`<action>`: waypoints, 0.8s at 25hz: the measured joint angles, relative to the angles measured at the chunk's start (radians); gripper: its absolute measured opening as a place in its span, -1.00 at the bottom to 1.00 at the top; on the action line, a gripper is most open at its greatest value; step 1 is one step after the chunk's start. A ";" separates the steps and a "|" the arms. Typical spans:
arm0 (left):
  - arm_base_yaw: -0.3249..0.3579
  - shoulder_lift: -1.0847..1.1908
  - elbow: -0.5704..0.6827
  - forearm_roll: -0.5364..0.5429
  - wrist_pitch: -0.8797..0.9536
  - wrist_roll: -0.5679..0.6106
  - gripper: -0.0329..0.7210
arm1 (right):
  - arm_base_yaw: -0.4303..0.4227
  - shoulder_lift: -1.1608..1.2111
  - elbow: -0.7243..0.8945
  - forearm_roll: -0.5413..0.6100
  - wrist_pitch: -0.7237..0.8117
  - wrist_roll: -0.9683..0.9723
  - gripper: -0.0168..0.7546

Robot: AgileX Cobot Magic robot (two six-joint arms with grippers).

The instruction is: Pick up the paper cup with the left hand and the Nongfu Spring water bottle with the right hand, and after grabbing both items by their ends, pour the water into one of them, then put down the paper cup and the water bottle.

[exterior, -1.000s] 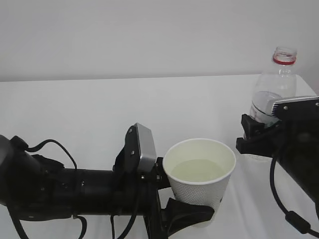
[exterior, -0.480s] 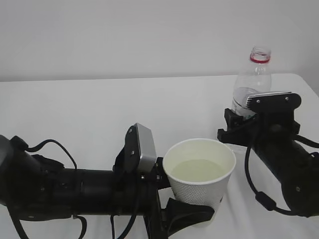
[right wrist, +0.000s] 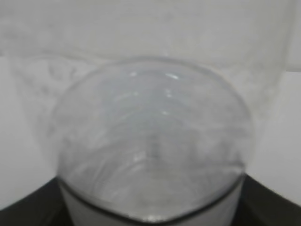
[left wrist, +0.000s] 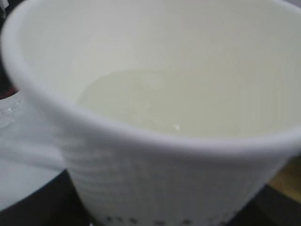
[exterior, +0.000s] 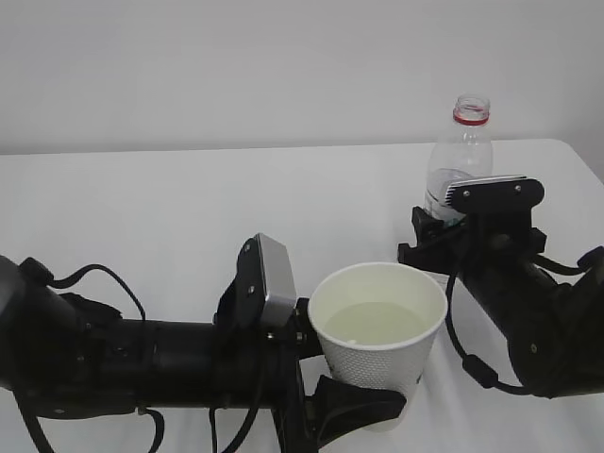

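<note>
Swinging the bottle (exterior: 459,156) leftward and upright in my right hand (exterior: 436,241), I keep my left hand (exterior: 326,373) clamped on the filled cup (exterior: 377,326); pouring looks done.

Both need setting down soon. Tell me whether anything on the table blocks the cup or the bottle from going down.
Nothing visible does. The table shows bare white around the cup in the left hand and the bottle in the right hand. The spots directly under them are hidden by the arms.
</note>
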 joint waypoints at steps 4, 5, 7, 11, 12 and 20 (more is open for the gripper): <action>0.000 0.000 0.000 0.000 0.000 0.000 0.42 | 0.000 0.000 0.000 0.000 0.000 0.000 0.43; 0.000 0.000 0.000 0.000 0.000 0.000 0.42 | 0.000 0.000 0.000 0.000 0.000 0.000 0.47; 0.000 0.000 0.000 0.000 0.000 0.000 0.42 | 0.000 0.000 0.000 -0.002 -0.007 0.000 0.53; 0.000 0.000 0.000 0.000 0.000 0.000 0.42 | 0.000 0.000 -0.002 -0.002 -0.023 0.000 0.56; 0.000 0.000 0.000 0.000 0.000 0.000 0.42 | 0.000 0.000 -0.002 -0.002 -0.023 0.000 0.56; 0.000 0.000 0.000 0.000 0.000 0.000 0.42 | 0.000 0.000 -0.002 -0.002 -0.024 0.000 0.56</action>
